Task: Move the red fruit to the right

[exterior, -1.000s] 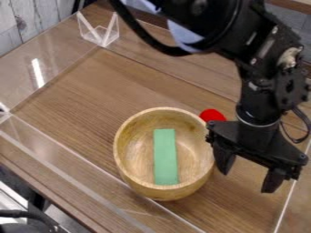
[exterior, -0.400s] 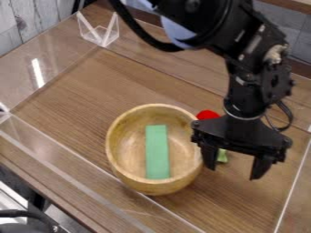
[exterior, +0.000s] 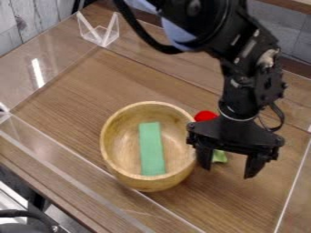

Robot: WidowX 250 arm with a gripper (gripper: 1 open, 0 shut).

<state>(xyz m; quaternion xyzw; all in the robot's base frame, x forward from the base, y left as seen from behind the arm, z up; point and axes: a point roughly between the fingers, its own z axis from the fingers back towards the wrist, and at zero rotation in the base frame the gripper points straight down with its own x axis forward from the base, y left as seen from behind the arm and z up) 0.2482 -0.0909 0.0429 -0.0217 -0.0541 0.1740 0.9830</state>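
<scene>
The red fruit shows only as a small red patch just right of the wooden bowl's far rim, mostly hidden behind the black wrist. My gripper points straight down in front of it, open, with nothing clamped. Its left finger stands against the bowl's right wall and its right finger hangs over the table. A small light-green bit shows between the fingers; I cannot tell what it belongs to. A flat green block lies inside the bowl.
Clear acrylic walls border the wooden table at the left and front. A clear plastic stand sits at the far left corner. The black arm reaches in from the top right.
My gripper has moved left and rolled about its vertical axis, staying open. The bowl with the green block has slid left alongside it. The red fruit is more hidden now.
</scene>
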